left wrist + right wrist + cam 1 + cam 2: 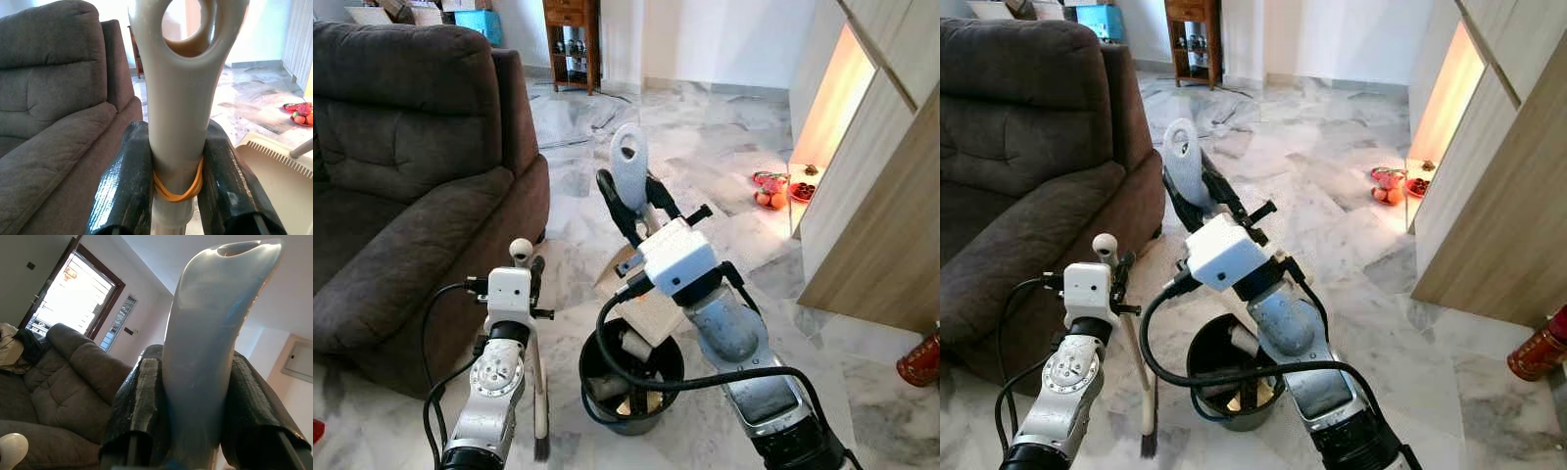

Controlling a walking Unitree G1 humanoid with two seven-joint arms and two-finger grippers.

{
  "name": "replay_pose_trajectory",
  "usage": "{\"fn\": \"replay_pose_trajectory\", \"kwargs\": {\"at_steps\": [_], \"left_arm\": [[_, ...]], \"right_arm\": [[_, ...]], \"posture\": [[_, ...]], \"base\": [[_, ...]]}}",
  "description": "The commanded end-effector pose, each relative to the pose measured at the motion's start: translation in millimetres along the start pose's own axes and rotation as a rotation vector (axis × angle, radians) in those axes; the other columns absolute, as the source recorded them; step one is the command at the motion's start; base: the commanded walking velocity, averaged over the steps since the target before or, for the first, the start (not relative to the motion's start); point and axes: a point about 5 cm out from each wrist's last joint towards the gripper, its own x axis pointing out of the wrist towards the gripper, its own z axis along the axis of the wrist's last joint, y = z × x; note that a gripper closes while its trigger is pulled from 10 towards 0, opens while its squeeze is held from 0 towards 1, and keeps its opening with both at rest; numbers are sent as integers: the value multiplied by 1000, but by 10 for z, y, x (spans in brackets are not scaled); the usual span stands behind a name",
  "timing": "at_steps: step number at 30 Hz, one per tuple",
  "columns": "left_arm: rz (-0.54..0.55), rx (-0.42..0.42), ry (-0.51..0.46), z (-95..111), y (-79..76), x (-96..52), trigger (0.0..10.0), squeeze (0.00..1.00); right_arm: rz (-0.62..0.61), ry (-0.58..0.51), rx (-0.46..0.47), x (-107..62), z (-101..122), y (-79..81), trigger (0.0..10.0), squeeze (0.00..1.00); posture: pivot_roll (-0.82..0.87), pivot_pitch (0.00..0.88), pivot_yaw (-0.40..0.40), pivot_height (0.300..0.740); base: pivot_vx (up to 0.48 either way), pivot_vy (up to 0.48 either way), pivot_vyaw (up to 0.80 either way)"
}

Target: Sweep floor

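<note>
Right gripper (628, 206) raised mid-scene, both black fingers (142, 401) clamped on the pale blue-grey dustpan handle (629, 166); handle end w/ hang hole sticks up above the fingertips. Dustpan tray (644, 304) cream, tilted down toward the black bin (631, 384), its lower edge at or just over the bin rim; can't tell if touching. Same tray edge w/ comb teeth seen in left wrist view (274, 171).

Left gripper (530, 279) near-left, low, fingers (124, 191) shut tight around the cream broom handle (183, 112). Orange rubber band (178, 188) wrapped on handle betw. the fingers. Handle's round end (521, 251) pokes up just above gripper; shaft runs down to dark bristles (542, 448) on floor, just left of bin.

Bin holds debris – pale pieces, something yellowish at bottom; too small to ID.

Marble floor (705, 147) grey-white. Dark brown sofa (401, 176) left, close beside left arm. Wood cabinet (871, 206) right, lit recess. Red/orange items (773, 191) on floor by cabinet, far right. Small wood shelf (573, 44) far, centre. Red object (920, 360) at near-right edge.
</note>
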Motion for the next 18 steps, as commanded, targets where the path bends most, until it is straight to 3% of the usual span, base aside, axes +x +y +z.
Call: {"fn": "replay_pose_trajectory", "kwargs": {"at_steps": [1,3,5,12,14,18], "left_arm": [[10,4,-43,74,16,40,10000,0],[9,4,-45,77,16,41,10000,0],[8,4,-47,80,15,43,10000,0],[4,3,-50,85,8,48,10000,0],[2,2,-50,86,5,47,10000,0],[4,0,-48,84,2,45,10000,0]], "right_arm": [[3,-95,-47,67,156,-25,10000,0],[-22,-94,-79,74,145,-73,10000,0],[-126,-82,-144,96,124,-273,10000,0],[-243,-11,-282,45,-2,-560,10000,0],[-253,37,-359,-16,-105,-649,10000,0],[-329,150,-381,-182,-328,-793,10000,0]], "posture": [[135,0,14,740],[135,0,14,740],[132,0,15,740],[128,0,16,740],[129,0,15,740],[129,0,12,740]], "base": [[0,0,0],[0,0,0],[0,0,0],[0,0,0],[0,0,0],[0,0,0]]}}
